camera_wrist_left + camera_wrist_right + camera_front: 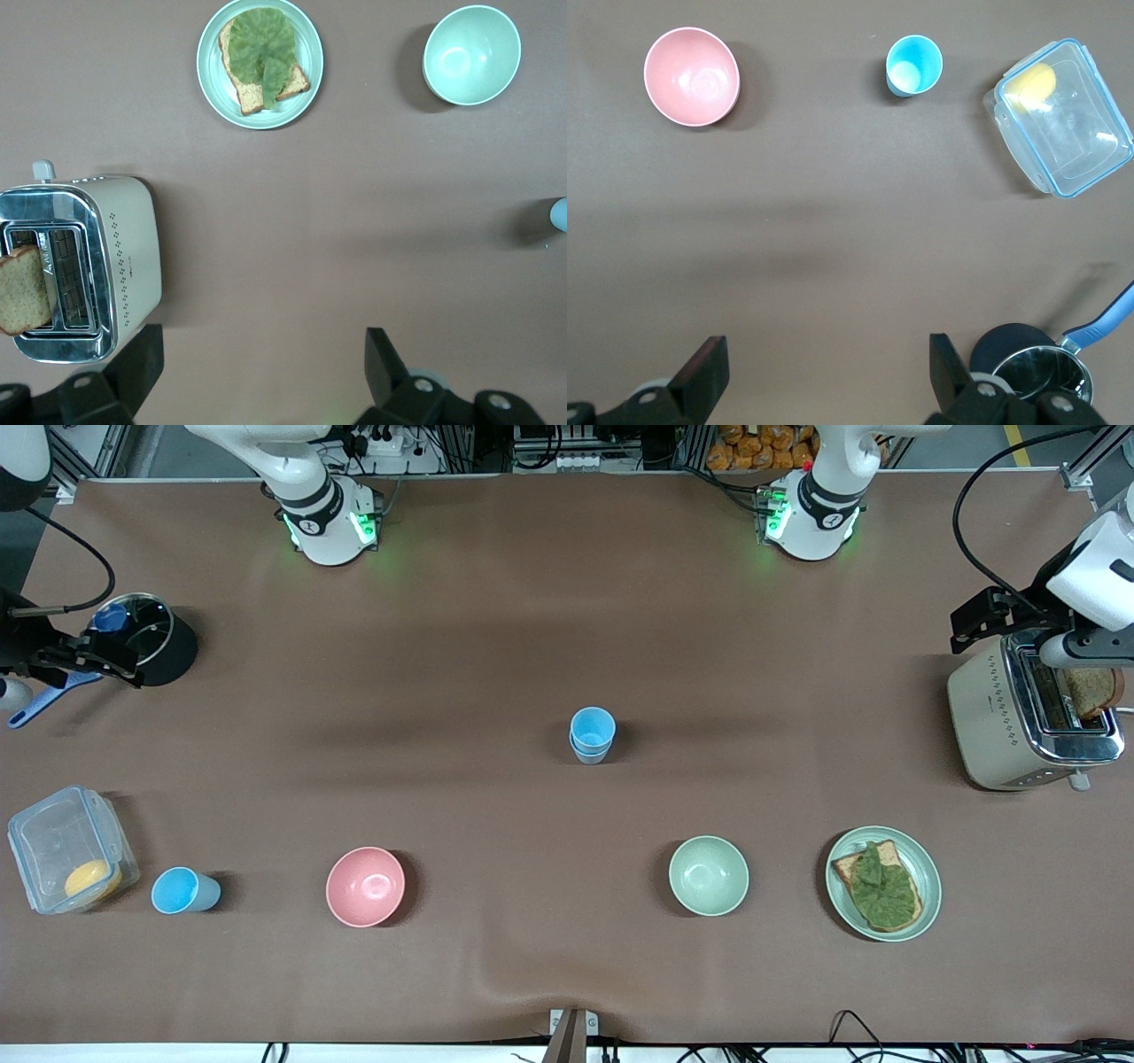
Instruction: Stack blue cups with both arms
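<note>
Right pincer (819,372) hanging wide, empty, over pot (151,638); lone blue cup (183,890) standing well apart from it, beside clear box (66,849). Left pincer (257,372) gaping empty over toaster (1028,717); stacked cups (592,735) sitting mid-worktop (496,620). Cup likely light, thin, slippery: pinching rim wall looking best.

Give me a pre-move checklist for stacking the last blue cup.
1. Left pincer open, empty, over the toaster end: ok.
2. Right pincer open, empty, over the pot end: ok.
3. Lone blue cup upright between clear container and pink bowl: ok.
4. Stacked blue cups upright mid-table: ok.
5. All cups stacked: not ok.
</note>
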